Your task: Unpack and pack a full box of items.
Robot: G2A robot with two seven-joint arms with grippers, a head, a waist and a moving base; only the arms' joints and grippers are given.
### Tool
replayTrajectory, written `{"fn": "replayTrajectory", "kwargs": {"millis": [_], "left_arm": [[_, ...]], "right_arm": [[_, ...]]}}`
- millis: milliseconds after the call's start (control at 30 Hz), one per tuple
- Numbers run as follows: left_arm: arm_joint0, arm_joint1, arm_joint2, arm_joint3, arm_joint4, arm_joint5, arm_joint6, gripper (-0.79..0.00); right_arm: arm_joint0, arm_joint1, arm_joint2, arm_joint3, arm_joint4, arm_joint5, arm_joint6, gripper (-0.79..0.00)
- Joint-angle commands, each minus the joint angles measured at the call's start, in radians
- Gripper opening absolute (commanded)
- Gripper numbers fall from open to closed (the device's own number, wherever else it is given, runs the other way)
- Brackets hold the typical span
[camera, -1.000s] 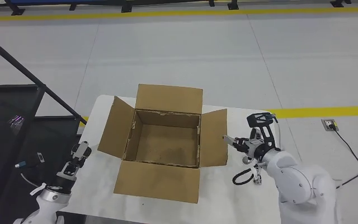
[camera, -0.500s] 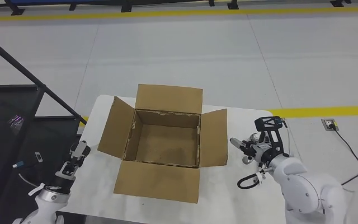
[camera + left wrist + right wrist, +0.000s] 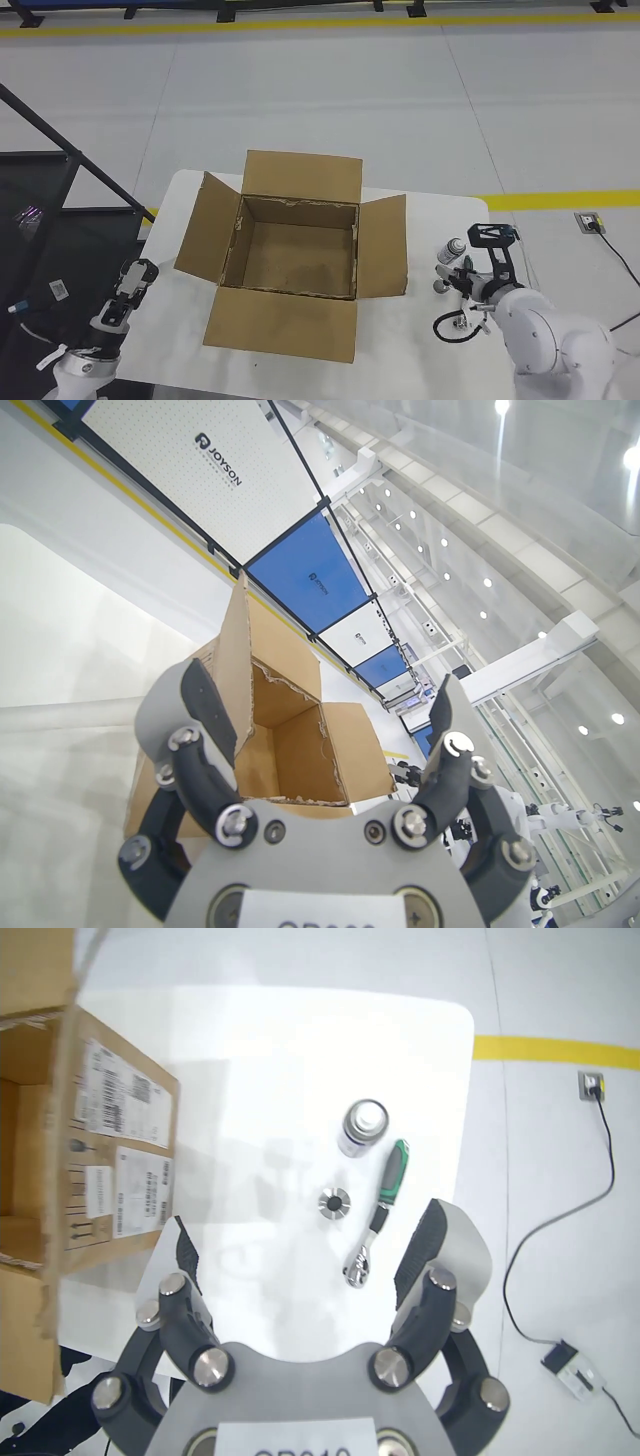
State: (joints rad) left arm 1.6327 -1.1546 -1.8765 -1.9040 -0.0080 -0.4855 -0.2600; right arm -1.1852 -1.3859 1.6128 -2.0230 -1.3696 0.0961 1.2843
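An open cardboard box [image 3: 295, 255] stands in the middle of the white table [image 3: 400, 350], flaps spread, its inside bare. My right gripper [image 3: 307, 1233] hangs open over the table's right part, to the right of the box [image 3: 30, 1153]. Below it lie a small grey can [image 3: 363, 1128], a slotted metal collet [image 3: 334, 1204] and a green-handled ratchet [image 3: 381, 1215], all untouched. From above, the can [image 3: 452, 248] shows beside the right gripper [image 3: 462, 282]. My left gripper [image 3: 320, 685] is open and holds nothing; it is raised high at the table's left edge [image 3: 135, 280], facing the box [image 3: 295, 745].
A black rack [image 3: 40, 210] stands off the table's left side. On the floor to the right are a wall-type power socket [image 3: 589, 222] with a black cable and a yellow line [image 3: 560, 200]. Bare table lies in front of the box.
My right arm has drawn back to the right, away from the box's right flap, uncovering the can. The left gripper has risen slightly and come nearer along the table's left edge.
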Motion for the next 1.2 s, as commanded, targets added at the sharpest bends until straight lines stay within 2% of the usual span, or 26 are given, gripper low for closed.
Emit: {"fn": "replayTrajectory", "kwargs": {"millis": [0,200,333,433,500,733,933,1167], "left_arm": [[-0.001,0.000,0.001,0.000,0.001,0.001,0.001,0.000],[-0.001,0.000,0.001,0.000,0.001,0.001,0.001,0.000],[-0.001,0.000,0.001,0.000,0.001,0.001,0.001,0.000],[-0.001,0.000,0.001,0.000,0.001,0.001,0.001,0.000],[-0.001,0.000,0.001,0.000,0.001,0.001,0.001,0.000],[-0.001,0.000,0.001,0.000,0.001,0.001,0.001,0.000],[-0.001,0.000,0.001,0.000,0.001,0.001,0.001,0.000],[-0.001,0.000,0.001,0.000,0.001,0.001,0.001,0.000]], "right_arm": [[0.020,0.003,0.004,0.064,-0.027,0.011,0.030,0.000],[0.098,0.009,0.016,0.271,-0.058,0.027,0.050,0.000],[0.131,0.013,0.017,0.361,-0.086,0.038,0.039,-0.012],[0.147,0.016,0.033,0.406,-0.068,0.033,0.030,-0.065],[0.154,0.018,0.039,0.432,-0.058,0.029,0.016,-0.142],[0.174,0.020,0.034,0.510,-0.028,0.036,-0.029,-0.203],[0.203,0.021,0.018,0.586,-0.035,0.077,-0.062,-0.382],[0.229,0.023,0.014,0.650,-0.012,0.092,-0.088,-0.425]]}}
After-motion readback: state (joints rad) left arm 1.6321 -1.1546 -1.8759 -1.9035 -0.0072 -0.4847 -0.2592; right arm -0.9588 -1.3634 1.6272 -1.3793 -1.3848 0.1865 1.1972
